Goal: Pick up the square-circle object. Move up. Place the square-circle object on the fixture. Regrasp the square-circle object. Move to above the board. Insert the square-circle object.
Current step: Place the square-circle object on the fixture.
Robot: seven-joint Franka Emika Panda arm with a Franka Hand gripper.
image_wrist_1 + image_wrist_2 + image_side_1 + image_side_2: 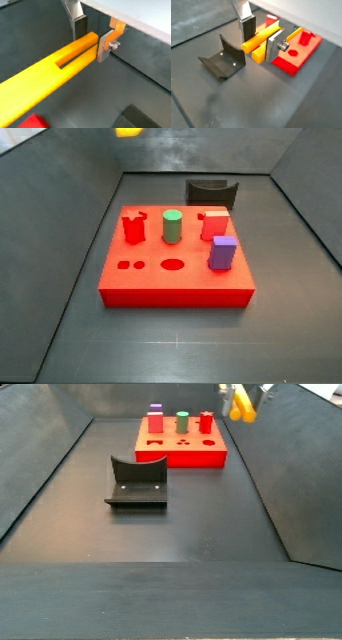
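Pinching the square-circle object point(256, 42) between its jaws, the gripper point(260, 39) hangs high above the surface, off to one side of the fixture point(222, 62) and the board point(295, 55).

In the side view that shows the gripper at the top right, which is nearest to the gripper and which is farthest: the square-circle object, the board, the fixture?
Measured from the gripper, at the top right above the floor:
1. square-circle object, held between its fingers.
2. board, lower and to the left.
3. fixture, farthest, toward the camera on the floor.
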